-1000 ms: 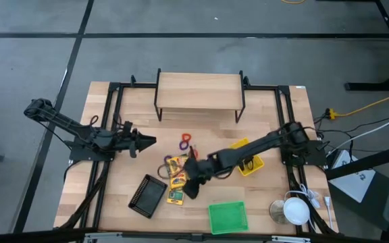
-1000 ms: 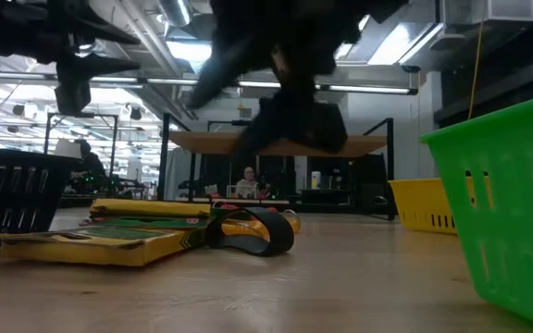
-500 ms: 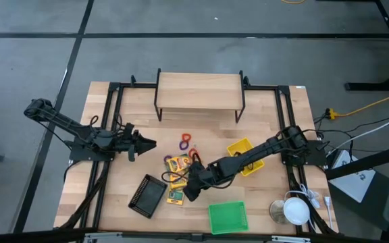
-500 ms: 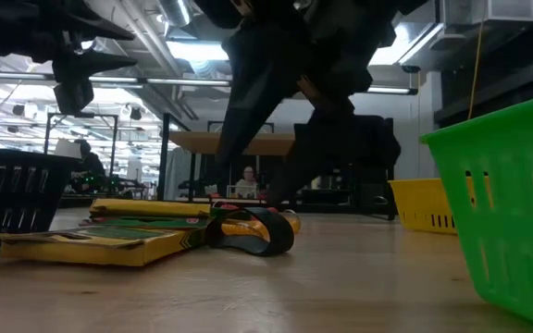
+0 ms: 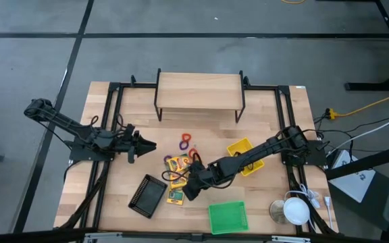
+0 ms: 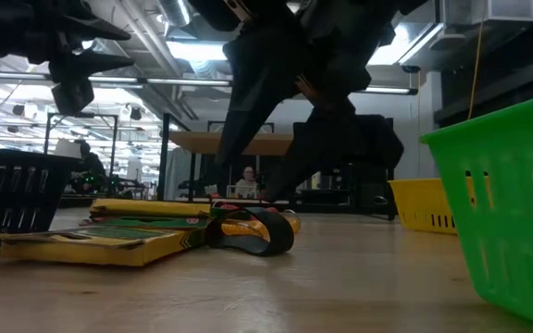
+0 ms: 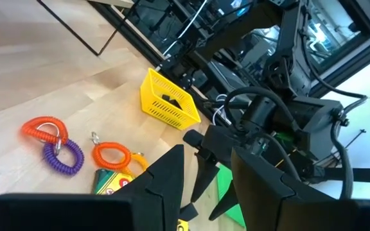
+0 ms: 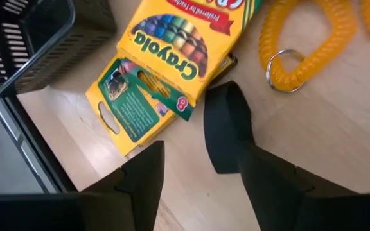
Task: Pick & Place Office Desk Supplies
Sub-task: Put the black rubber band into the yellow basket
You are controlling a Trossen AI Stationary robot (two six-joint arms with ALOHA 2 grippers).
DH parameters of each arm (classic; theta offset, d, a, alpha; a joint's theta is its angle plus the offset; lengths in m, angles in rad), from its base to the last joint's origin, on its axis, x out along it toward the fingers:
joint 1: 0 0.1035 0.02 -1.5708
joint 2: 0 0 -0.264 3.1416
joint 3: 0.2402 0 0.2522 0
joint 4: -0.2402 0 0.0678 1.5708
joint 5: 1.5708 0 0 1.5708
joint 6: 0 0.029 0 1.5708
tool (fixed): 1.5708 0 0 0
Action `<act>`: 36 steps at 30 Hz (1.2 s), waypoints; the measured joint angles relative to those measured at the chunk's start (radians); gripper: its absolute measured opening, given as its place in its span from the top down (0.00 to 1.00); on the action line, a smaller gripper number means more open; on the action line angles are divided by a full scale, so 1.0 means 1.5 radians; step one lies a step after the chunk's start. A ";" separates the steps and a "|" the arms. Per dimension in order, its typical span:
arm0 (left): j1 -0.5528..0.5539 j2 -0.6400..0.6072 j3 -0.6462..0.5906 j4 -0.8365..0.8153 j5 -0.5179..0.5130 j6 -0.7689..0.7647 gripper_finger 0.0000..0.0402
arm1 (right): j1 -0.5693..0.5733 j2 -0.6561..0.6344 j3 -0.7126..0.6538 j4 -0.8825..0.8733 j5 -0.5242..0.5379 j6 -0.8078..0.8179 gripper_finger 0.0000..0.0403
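The right end effector (image 5: 189,190), fingers spread apart and gripping nothing, hangs low over the crayon boxes (image 5: 175,177) near the middle of the bench (image 5: 275,128), while the left end effector (image 5: 148,143), also spread apart, waits at their ten o'clock.

A yellow crayon box (image 8: 184,46) is seen lying flat on the wood, with bright crayons printed on it. A second yellow box (image 8: 128,106) is tucked partly under it, its green flap open. A yellow coiled ring (image 8: 299,52) with a metal loop lies just beside them. Orange (image 7: 44,130) and purple (image 7: 63,156) coiled rings lie farther off, touching.
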State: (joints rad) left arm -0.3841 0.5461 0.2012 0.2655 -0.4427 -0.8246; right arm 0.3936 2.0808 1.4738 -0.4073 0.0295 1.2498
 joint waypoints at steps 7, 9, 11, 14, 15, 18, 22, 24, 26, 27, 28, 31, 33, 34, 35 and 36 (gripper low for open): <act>0.000 0.000 0.000 -0.006 0.000 0.001 0.69 | 0.001 0.001 0.000 0.000 -0.007 0.000 0.51; 0.000 0.000 0.000 -0.006 0.000 0.001 0.69 | 0.001 0.004 0.000 0.002 -0.007 0.000 0.51; 0.000 0.000 0.000 -0.006 0.000 0.001 0.69 | 0.001 0.010 -0.001 0.004 -0.007 0.000 0.51; 0.000 0.000 0.000 -0.010 0.000 0.001 0.69 | 0.001 0.022 -0.004 0.001 -0.021 0.000 0.51; 0.000 0.000 0.000 -0.010 0.000 0.001 0.69 | 0.001 0.026 -0.004 0.007 -0.026 0.000 0.51; 0.000 0.000 0.000 -0.018 0.000 0.001 0.69 | 0.001 0.034 -0.002 0.014 -0.032 0.002 0.51; 0.000 0.002 0.000 -0.021 0.000 -0.001 0.69 | 0.001 0.034 -0.003 0.020 -0.027 0.017 0.54; 0.000 0.002 0.000 -0.021 -0.001 -0.001 0.69 | -0.001 0.034 -0.003 0.017 -0.026 0.019 0.59; 0.000 0.002 0.000 -0.021 -0.001 -0.001 0.69 | -0.003 0.034 -0.003 0.017 -0.025 0.020 0.66; 0.000 0.002 0.000 -0.021 -0.001 -0.001 0.69 | -0.004 0.034 -0.003 0.016 -0.025 0.021 0.71; 0.000 0.002 0.000 -0.021 -0.001 -0.001 0.69 | -0.005 0.034 -0.003 0.015 -0.025 0.023 0.76; 0.000 0.002 0.000 -0.021 -0.005 -0.001 0.69 | -0.008 0.034 -0.003 0.011 -0.014 0.035 0.92; 0.000 0.002 0.000 -0.021 -0.005 -0.001 0.69 | -0.012 0.034 -0.003 0.011 -0.010 0.035 0.98; 0.000 0.002 0.000 -0.021 -0.005 -0.001 0.69 | -0.014 0.034 -0.003 0.011 -0.012 0.035 0.98; 0.000 0.002 0.000 -0.021 -0.005 -0.001 0.69 | -0.016 0.034 -0.003 0.011 -0.013 0.035 0.97; 0.000 0.002 0.000 -0.021 -0.005 -0.001 0.69 | -0.018 0.034 -0.003 0.009 -0.012 0.035 0.98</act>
State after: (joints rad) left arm -0.3842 0.5484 0.2012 0.2343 -0.4497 -0.8261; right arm 0.3663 2.1323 1.4700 -0.3932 0.0113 1.3022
